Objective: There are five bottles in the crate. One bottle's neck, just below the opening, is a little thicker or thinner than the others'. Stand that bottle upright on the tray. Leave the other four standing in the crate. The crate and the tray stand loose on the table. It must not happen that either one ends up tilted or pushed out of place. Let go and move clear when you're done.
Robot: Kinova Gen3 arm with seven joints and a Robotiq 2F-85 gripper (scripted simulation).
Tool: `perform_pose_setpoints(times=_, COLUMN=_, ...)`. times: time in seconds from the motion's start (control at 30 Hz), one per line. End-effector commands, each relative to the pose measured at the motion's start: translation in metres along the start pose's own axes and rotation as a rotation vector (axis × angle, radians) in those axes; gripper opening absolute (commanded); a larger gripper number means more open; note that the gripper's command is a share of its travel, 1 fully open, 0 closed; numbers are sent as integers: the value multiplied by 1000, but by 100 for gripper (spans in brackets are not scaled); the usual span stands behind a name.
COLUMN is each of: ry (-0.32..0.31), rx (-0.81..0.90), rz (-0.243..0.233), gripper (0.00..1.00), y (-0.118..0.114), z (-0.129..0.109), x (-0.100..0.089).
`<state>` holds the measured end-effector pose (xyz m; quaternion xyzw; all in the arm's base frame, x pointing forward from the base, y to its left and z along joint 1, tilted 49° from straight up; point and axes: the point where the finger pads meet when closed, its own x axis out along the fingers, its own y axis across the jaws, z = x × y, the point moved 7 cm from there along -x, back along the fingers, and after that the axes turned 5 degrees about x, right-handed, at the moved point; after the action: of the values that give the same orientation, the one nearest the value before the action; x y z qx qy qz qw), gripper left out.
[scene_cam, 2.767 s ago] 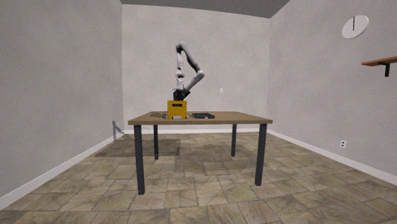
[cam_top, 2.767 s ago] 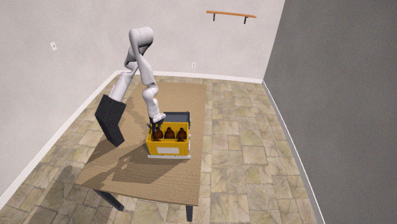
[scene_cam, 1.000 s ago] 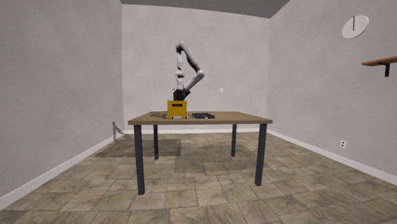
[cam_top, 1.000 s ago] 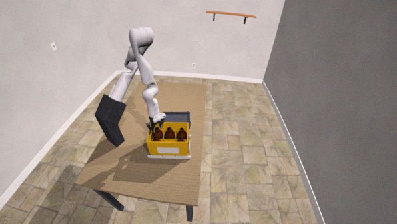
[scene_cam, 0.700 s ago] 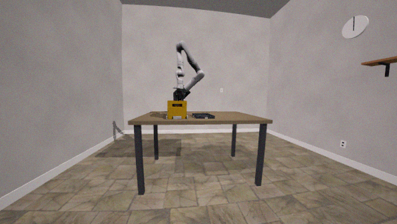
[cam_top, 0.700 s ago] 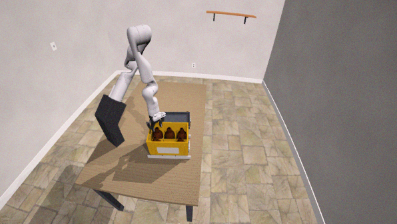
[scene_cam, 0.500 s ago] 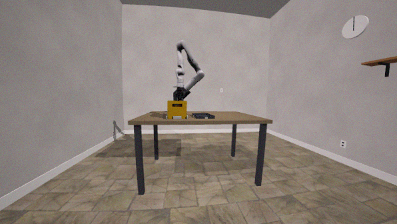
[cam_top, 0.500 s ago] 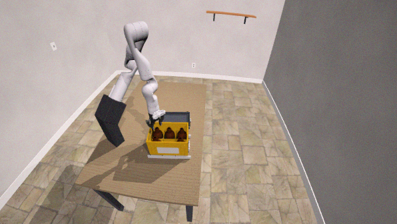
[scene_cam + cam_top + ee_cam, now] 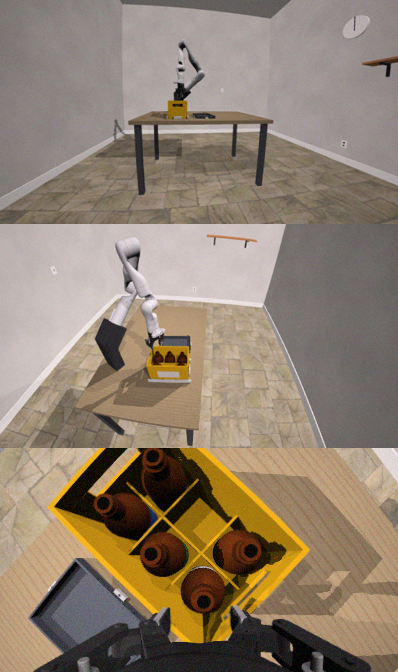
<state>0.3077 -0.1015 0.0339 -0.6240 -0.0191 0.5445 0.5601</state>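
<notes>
A yellow crate [image 9: 175, 543] with divider walls holds five brown bottles; it also shows in the top and exterior views [image 9: 168, 364] [image 9: 177, 109]. In the wrist view the nearest bottle [image 9: 202, 590] stands just ahead of my gripper [image 9: 200, 616]. My fingers are open, one on each side of that bottle's neck line and above it, touching nothing. The other bottles stand at the right [image 9: 239, 551], the middle [image 9: 161, 553], the left [image 9: 120, 512] and the far end [image 9: 161, 475]. One cell [image 9: 210, 528] is empty. The dark grey tray [image 9: 82, 608] lies empty beside the crate.
The tray [image 9: 176, 341] sits right behind the crate on the wooden table, close to the table's right edge. My arm's dark base block [image 9: 110, 344] hangs over the table's left side. A white strip [image 9: 169, 381] lies under the crate's front.
</notes>
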Motion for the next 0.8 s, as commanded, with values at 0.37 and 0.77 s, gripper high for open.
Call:
perform_pose_setpoints(times=0.37, ry=12, rx=9, rz=1, gripper=64, y=3, z=-3, x=-18)
perform_pose_setpoints(times=0.77, ry=12, rx=9, rz=1, gripper=0, y=3, z=-3, x=-18)
